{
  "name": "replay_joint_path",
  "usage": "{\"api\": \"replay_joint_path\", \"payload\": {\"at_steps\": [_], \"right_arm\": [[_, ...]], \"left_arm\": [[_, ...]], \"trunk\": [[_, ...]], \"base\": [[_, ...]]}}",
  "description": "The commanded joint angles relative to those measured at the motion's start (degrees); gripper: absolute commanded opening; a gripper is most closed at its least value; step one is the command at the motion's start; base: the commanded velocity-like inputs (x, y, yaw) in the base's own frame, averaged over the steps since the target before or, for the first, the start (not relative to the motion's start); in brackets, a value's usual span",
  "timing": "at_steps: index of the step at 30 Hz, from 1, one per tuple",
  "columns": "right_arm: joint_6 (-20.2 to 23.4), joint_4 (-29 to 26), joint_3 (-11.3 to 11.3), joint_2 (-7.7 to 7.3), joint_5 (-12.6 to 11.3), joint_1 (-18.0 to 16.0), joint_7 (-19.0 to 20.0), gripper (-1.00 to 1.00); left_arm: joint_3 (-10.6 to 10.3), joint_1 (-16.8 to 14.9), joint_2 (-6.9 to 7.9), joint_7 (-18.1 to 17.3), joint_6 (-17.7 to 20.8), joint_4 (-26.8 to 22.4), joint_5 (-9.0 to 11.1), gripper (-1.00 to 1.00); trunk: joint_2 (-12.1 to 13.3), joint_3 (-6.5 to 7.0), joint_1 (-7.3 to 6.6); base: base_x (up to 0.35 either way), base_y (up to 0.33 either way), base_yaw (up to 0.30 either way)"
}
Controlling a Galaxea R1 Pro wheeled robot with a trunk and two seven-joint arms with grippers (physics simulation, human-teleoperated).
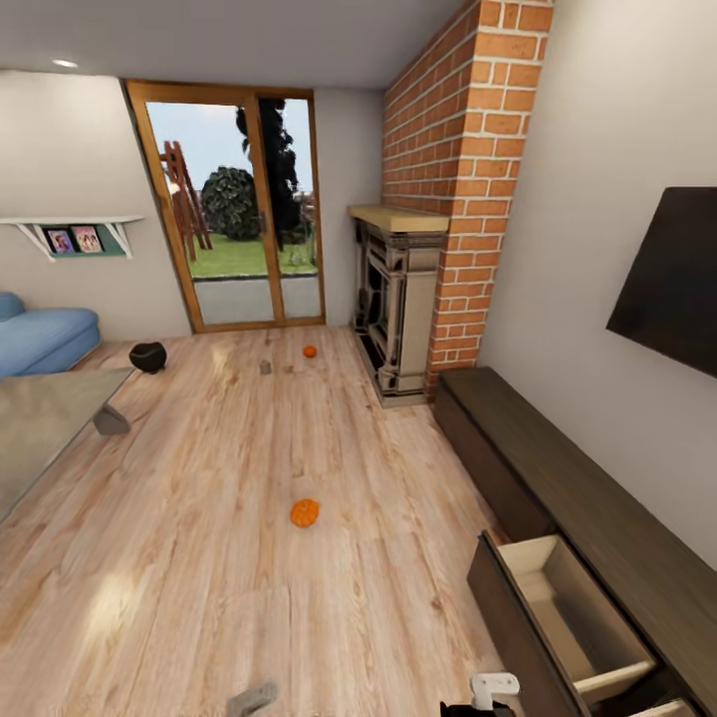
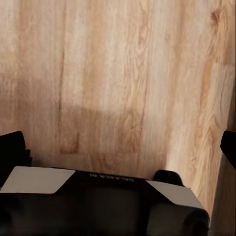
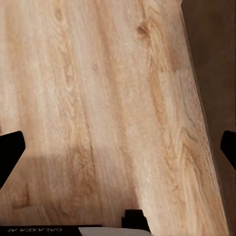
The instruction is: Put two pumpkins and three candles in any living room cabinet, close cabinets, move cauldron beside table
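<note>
You are standing beside the long dark-brown wooden cabinet (image 1: 558, 468), its pale-lined drawer (image 1: 568, 607) open and looking empty, so I judge you are between fetches. Both grippers, left (image 2: 118, 147) and right (image 3: 118, 147), are hanging over bare plank floor (image 1: 229, 558) with fingers spread wide, holding nothing. The nearer ribbed orange pumpkin (image 1: 304, 513) is sitting mid-floor with open room around it; roll forward, minding the drawer's projecting front. The second pumpkin (image 1: 310, 351), a small grey candle (image 1: 266, 366) and the black cauldron (image 1: 147, 357) are waiting farther off, past the glossy grey table (image 1: 40, 428).
</note>
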Motion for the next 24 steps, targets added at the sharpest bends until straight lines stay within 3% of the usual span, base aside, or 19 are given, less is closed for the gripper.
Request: {"api": "replay_joint_path", "payload": {"at_steps": [1, 7, 14, 15, 17, 20, 24], "right_arm": [[-0.3, 0.1, 0.5, 0.05, -0.5, 0.0, -0.1, 1.00], [-0.3, 0.1, 0.5, 0.68, -0.4, 1.9, -0.1, 1.00], [-0.3, 0.1, 0.5, 0.89, -0.4, 2.4, -0.1, 1.00], [-0.3, 0.1, 0.5, 0.90, -0.4, 2.7, -0.1, 1.00], [-0.3, 0.1, 0.4, 0.61, -0.3, 4.3, -0.1, 1.00], [-0.2, 0.1, 0.5, 0.70, -0.3, 5.0, -0.1, 1.00], [-0.3, 0.1, 0.5, 1.07, -0.3, 6.4, 0.0, 1.00]], "left_arm": [[-0.1, 0.1, -0.03, -0.1, 0.2, 0.0, 0.5, 1.00], [-0.1, 0.8, -0.11, -0.1, 0.3, 0.0, 0.5, 1.00], [-0.1, 4.5, 0.05, -0.1, 0.2, 0.0, 0.2, 1.00], [-0.1, 5.2, -0.01, -0.1, 0.2, 0.0, -0.6, 1.00], [-0.2, 6.1, -0.70, -0.1, 0.2, 0.0, -6.6, 1.00], [-0.2, 6.3, -0.87, -0.1, 0.3, 0.0, -9.8, 1.00], [-0.2, 6.4, -0.92, -0.1, 0.4, 0.0, -11.5, 1.00]], "trunk": [[0.4, 0.07, -0.21], [2.8, 0.78, -1.53], [5.6, 1.50, -3.07], [6.0, 1.61, -3.29], [6.8, 1.91, -3.73], [8.0, 2.42, -4.39], [9.6, 3.12, -5.26]], "base": [[0.000, 0.000, 0.234], [0.000, 0.000, 0.211], [0.000, 0.000, 0.183], [0.000, 0.000, 0.180], [0.000, 0.000, 0.176], [0.000, 0.000, 0.137], [0.000, 0.000, 0.045]]}}
